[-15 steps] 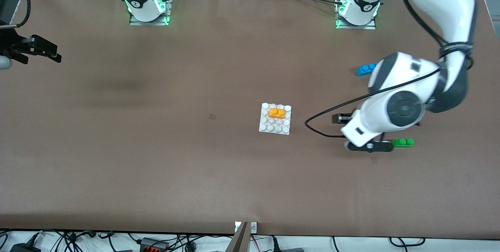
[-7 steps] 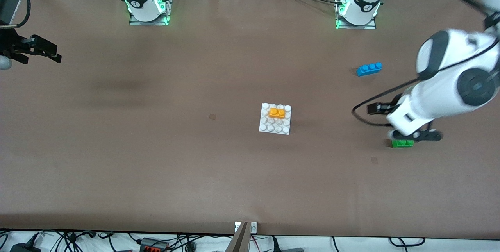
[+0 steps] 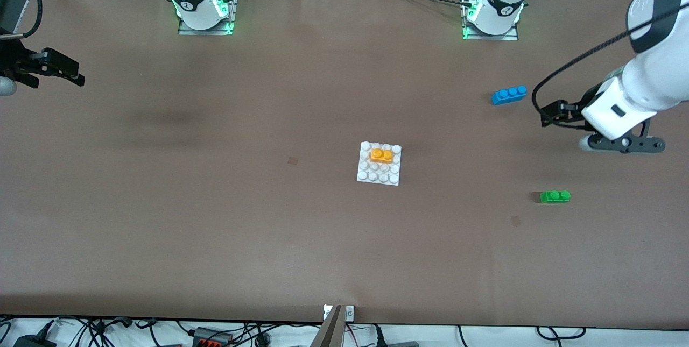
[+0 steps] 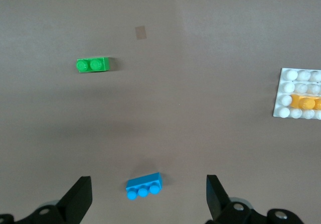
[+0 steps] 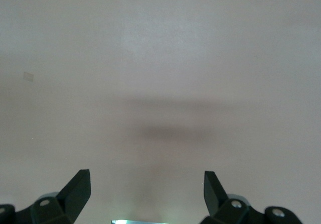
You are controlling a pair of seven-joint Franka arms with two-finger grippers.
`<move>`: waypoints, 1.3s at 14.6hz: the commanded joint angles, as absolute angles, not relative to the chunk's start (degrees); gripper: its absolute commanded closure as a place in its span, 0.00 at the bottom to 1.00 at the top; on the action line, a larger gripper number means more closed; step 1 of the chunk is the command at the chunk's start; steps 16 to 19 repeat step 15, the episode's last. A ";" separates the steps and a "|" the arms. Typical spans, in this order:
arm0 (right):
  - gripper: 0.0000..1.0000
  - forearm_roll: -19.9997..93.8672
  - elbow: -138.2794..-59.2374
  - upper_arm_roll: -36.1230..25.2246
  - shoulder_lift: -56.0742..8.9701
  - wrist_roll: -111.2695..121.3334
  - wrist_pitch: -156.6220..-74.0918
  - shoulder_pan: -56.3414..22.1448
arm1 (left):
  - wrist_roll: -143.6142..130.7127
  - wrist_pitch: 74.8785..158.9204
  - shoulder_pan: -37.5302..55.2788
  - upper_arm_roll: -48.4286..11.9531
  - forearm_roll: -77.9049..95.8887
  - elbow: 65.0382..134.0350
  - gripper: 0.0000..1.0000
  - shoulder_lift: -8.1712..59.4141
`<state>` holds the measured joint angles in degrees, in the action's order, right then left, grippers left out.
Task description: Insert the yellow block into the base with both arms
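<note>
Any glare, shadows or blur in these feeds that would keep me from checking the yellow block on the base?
Front view: even light, a soft dark shadow patch toward the right arm's end, the yellow block on the base crisp. Left wrist view: sharp, bricks cast short shadows, the base cut by the frame edge. Right wrist view: only bare table, a pale sheen and a blurred shadow band.

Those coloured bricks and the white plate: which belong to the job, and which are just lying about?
Job:
- yellow block, sitting on the base
- left pincer, open
- right pincer, open

Lying about:
- blue brick
- green brick
</note>
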<state>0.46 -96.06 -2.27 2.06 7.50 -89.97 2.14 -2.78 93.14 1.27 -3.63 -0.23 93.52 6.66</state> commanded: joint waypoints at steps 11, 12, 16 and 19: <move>0.00 0.26 -95.19 -2.29 1.93 7.12 -89.21 1.93 | -1.06 94.39 1.76 -3.08 1.05 97.65 0.00 2.37; 0.00 0.26 -95.19 -2.29 1.93 7.12 -89.21 1.85 | -1.14 94.39 1.76 -3.08 1.05 97.65 0.00 2.37; 0.00 0.26 -95.19 -2.20 1.93 7.12 -89.21 1.85 | -1.14 94.39 1.67 -3.08 1.14 97.65 0.00 2.37; 0.00 0.26 -95.19 -2.20 1.93 7.12 -89.21 1.85 | -1.14 94.39 1.67 -3.08 1.14 97.65 0.00 2.37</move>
